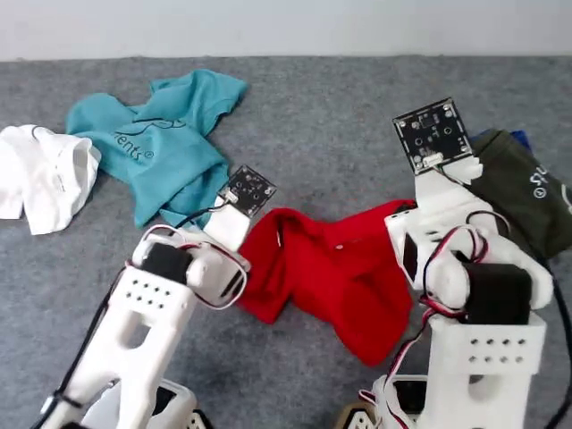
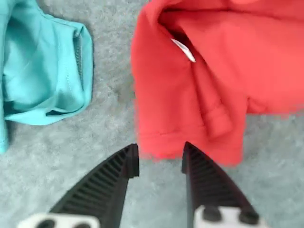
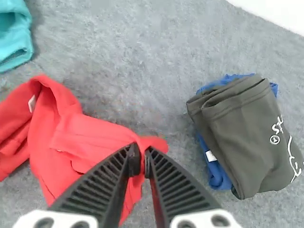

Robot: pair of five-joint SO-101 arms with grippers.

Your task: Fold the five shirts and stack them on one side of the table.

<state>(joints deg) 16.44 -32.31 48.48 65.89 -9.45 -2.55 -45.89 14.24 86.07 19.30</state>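
A crumpled red shirt (image 1: 331,268) lies in the middle of the grey table between the two arms. My left gripper (image 2: 160,159) is open, its fingertips above the shirt's near hem (image 2: 190,147). My right gripper (image 3: 142,160) is shut on the red shirt's (image 3: 85,142) opposite corner. A teal shirt (image 1: 161,143) lies spread out at the back left, with a white shirt (image 1: 45,170) beside it at the far left. A folded dark olive shirt (image 1: 527,192) rests on a folded blue one (image 3: 213,166) at the right.
Bare grey carpet-like tabletop (image 1: 331,116) lies behind the red shirt, between the teal shirt and the folded pile. The teal shirt's sleeve (image 2: 47,71) lies close to the left gripper. A pale wall runs along the table's far edge.
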